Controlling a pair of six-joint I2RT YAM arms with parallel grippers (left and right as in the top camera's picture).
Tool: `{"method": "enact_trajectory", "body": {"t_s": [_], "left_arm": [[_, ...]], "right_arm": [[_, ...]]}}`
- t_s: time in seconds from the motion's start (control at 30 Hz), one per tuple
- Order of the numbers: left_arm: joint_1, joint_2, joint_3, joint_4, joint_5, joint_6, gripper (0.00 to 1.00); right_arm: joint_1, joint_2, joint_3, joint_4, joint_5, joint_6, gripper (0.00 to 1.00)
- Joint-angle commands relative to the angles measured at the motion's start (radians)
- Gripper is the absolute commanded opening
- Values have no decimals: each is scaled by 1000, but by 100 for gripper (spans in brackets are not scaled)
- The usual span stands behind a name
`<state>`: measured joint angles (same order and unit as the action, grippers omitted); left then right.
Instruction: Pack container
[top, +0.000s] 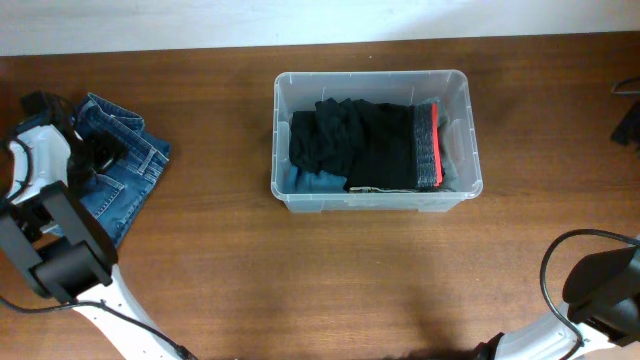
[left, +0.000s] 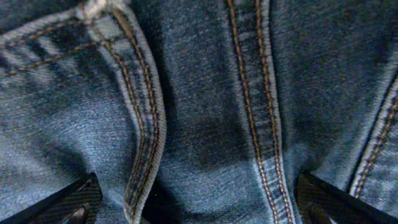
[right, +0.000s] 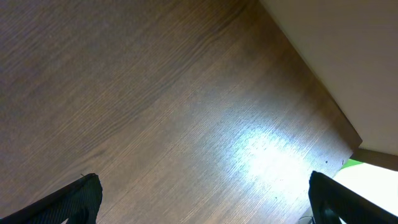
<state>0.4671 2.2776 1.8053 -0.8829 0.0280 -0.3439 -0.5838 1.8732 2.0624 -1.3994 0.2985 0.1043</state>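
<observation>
From overhead, the container (top: 281, 140) is sitting on the brown surface (top: 200, 280), a little right of centre toward the far side. It is already holding folded dark clothes (top: 350, 140), one with a red and grey band (top: 432, 145) at its right end. They are lying flat, probably so more can go on top. A pair of blue jeans (top: 135, 165) is lying well apart at the far left. The left arm (top: 55, 235) is reaching over it, presumably to collect it for packing. The right arm (top: 600, 290) is waiting at the near right, away from everything.

At the left wrist, the left pincer (left: 199, 205) is hovering spread wide, close above the stitched denim seams, gripping nothing.

At the right wrist, the right pincer (right: 199, 199) is hanging wide open over bare wood, holding nothing.

No brand, label or writing is showing legibly anywhere.
</observation>
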Motion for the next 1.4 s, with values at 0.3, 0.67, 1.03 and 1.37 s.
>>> {"method": "enact_trajectory", "body": {"t_s": [0.3, 0.67, 1.03, 1.37], "left_arm": [[7, 54, -101, 9, 10, -3, 81], [7, 54, -101, -6, 10, -2, 38], [7, 53, -97, -11, 10, -2, 0], [7, -9, 49, -109, 11, -2, 1]], "right_arm": [[1, 0, 4, 0, 13, 8, 98], [1, 0, 4, 1, 13, 7, 98], [1, 0, 4, 1, 13, 8, 98], [1, 0, 4, 1, 13, 8, 98]]}}
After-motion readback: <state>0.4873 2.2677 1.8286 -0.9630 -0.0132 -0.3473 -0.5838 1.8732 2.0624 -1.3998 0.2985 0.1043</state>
